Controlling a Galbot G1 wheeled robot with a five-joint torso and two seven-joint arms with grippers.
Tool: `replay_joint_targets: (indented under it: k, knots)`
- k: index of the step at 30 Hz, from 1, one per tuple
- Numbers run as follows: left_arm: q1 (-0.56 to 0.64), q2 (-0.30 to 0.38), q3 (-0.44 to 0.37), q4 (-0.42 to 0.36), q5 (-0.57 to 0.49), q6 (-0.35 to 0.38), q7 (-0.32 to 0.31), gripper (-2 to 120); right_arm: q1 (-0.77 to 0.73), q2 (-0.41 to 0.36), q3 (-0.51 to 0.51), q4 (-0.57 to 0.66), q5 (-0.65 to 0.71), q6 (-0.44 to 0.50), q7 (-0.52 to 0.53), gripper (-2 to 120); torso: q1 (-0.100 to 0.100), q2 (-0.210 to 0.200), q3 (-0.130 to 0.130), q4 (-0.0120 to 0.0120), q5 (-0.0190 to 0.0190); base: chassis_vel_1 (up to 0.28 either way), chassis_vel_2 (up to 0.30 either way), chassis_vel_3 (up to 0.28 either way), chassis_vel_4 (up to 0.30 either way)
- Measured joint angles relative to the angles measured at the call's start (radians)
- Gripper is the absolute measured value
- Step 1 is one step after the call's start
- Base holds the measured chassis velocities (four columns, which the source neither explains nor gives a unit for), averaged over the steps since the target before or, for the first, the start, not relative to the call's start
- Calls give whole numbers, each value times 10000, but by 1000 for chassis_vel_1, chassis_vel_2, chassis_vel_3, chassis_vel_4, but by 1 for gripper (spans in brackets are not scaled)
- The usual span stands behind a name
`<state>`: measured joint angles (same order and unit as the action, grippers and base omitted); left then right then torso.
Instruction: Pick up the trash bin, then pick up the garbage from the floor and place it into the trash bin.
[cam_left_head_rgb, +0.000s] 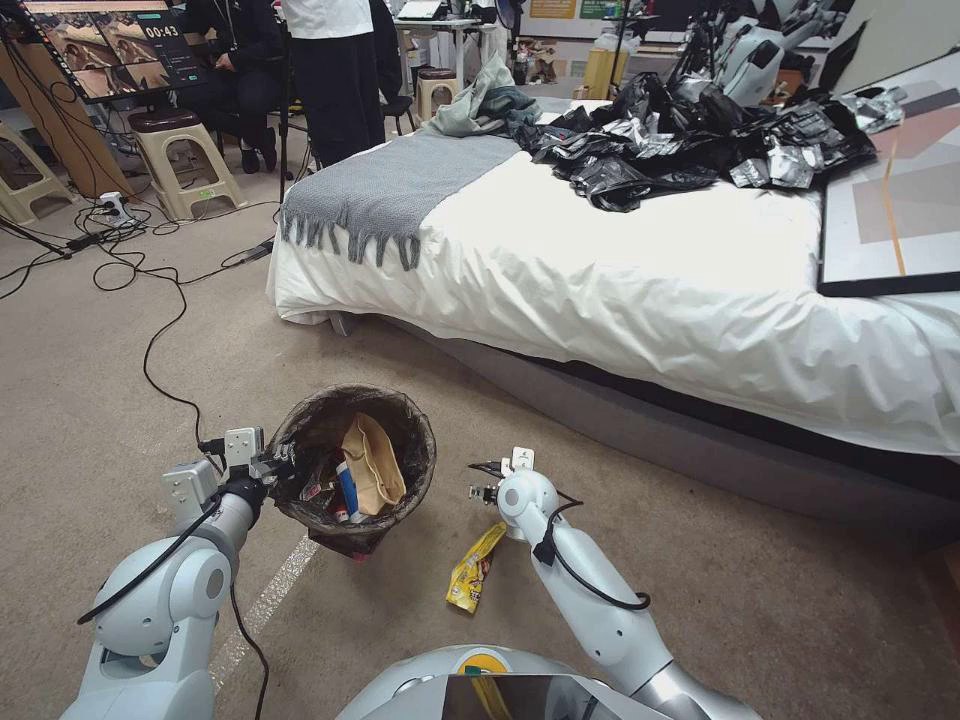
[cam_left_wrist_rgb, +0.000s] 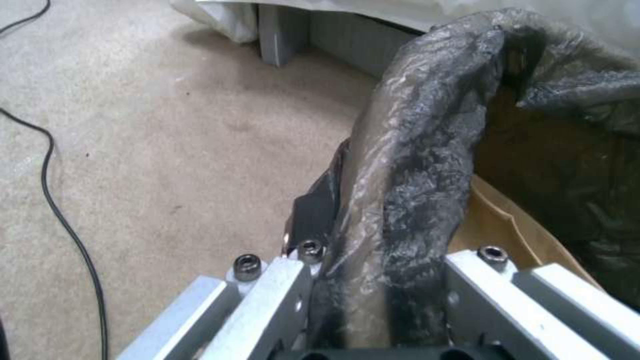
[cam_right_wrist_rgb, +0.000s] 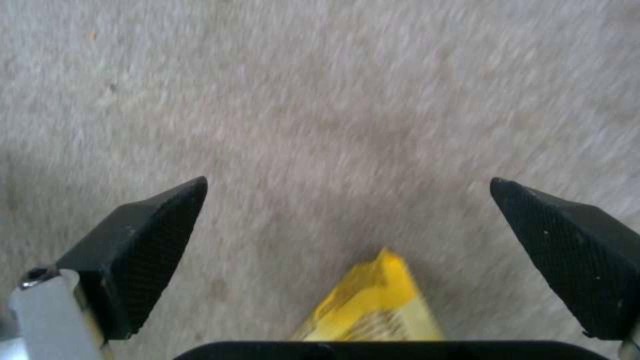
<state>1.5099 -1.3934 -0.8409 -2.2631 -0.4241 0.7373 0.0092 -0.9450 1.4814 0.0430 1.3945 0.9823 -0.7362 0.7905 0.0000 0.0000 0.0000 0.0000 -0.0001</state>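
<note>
We see beige carpet floor (cam_left_head_rgb: 700, 600) beside bed (cam_left_head_rgb: 640, 270). Our left claw (cam_left_wrist_rgb: 380, 280) clamped on trash bin (cam_left_head_rgb: 352, 465) rim; brown paper (cam_left_head_rgb: 372, 465) inside. Right claw (cam_right_wrist_rgb: 347, 220) spread apart above yellow wrapper (cam_right_wrist_rgb: 373, 305).

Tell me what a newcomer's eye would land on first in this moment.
The left gripper clamps the bag-lined rim of the trash bin, which already holds brown paper and other litter. Beside it, the right gripper hangs open just above a yellow wrapper lying on the carpet. Behind, a heap of black bags sprawls across the white bed.
</note>
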Motion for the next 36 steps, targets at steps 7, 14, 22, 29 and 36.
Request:
replay_joint_targets:
  k: [7, 14, 22, 29, 36]
  knots:
    - [-26, 23, 3, 99, 6, -3, 12, 5, -190, 262, 97, -174, -6, 3, -9, 100, 0, 0, 0, 1, 0, 0, 0, 0, 0]
    - [-77, 21, 13, 156, 6, -6, 30, 5, -458, 474, 213, -302, -178, 6, -6, 100, 0, 0, 0, 1, 3, 0, 0, 0, 0]
    - [-99, 0, 44, 194, 6, -12, 35, 5, -844, 285, 275, -198, -273, 7, 155, 100, 0, 0, 0, 0, 2, 0, 0, 0, 0]
    - [-136, -22, 99, 219, 7, -17, 38, 5, -1226, 159, 275, -117, -342, 8, 118, 100, 0, 0, 0, 0, 2, 0, 0, 0, 0]
    - [-131, -37, 84, 221, 4, -20, 40, 5, -1309, 218, 131, -111, -383, 9, 22, 88, -1, 1, 0, -2, -5, 0, 0, 0, 0]
